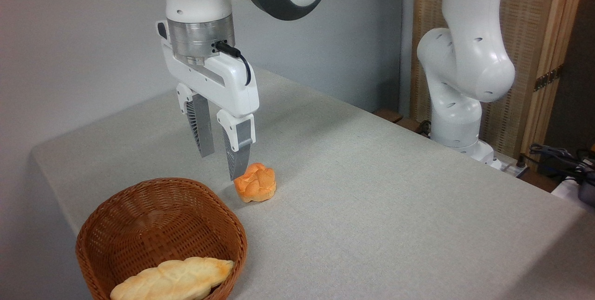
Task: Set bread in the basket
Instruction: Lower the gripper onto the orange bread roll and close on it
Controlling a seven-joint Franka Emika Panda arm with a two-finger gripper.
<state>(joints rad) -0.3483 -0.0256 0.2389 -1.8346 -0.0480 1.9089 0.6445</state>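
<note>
Right beside the lumpy orange bun (255, 183), the gripper (221, 164) hangs with ribbed fingers apart; the woven wicker basket (95, 239) nearby holds a pale leaf-patterned loaf (173, 279).

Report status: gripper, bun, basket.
Gripper open, empty, above table just left of bun. Bun on table, outside basket. Pale loaf already in basket. Path clear.

On the table (395, 207), the bread (255, 183) lay just behind and right of the basket (139, 207). A loaf (173, 279) rested inside the basket, and the gripper (222, 165) hung just left of the bread.
</note>
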